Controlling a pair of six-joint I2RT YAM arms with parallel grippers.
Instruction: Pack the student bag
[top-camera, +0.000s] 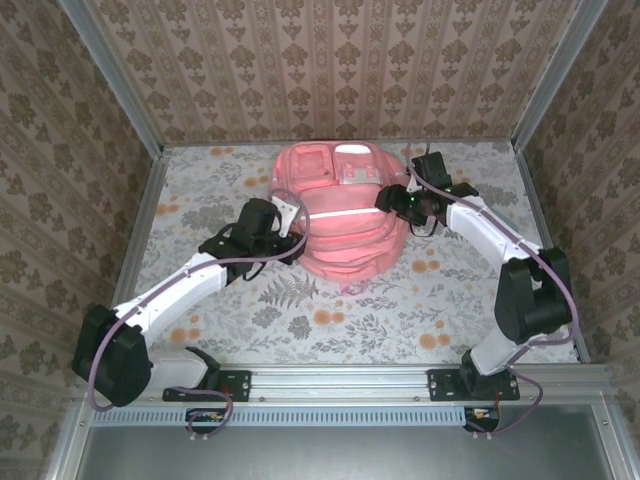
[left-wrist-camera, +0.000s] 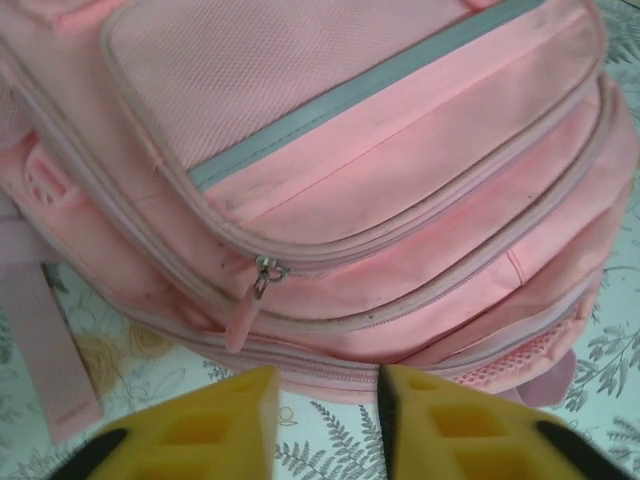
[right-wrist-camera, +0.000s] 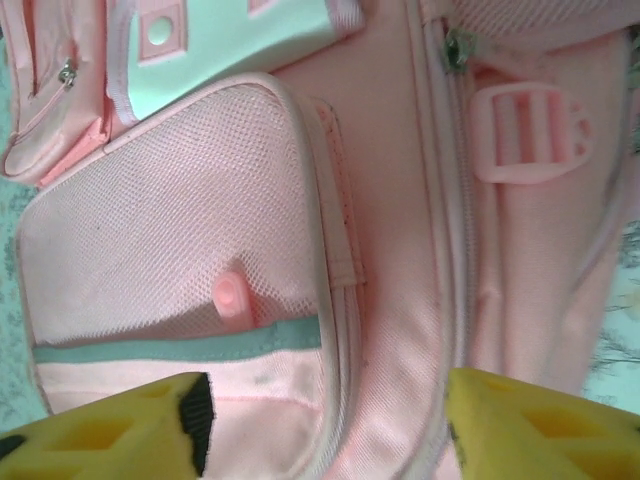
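Left end effector (left-wrist-camera: 330, 388), right end effector (right-wrist-camera: 325, 390) flank one student bag (top-camera: 345, 238).

place: robot lab cell | cues: aluminium frame rails (top-camera: 350, 378), wallpaper-print wall panels (top-camera: 330, 70), floral-print tabletop (top-camera: 400, 300)

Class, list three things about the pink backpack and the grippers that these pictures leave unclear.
1. Inside of the student bag: every view, its own fabric covers it.
2. Whether the right gripper touches the bag: too small in the top external view.
3. Where the strap attaches: left wrist view, left edge cuts it off.
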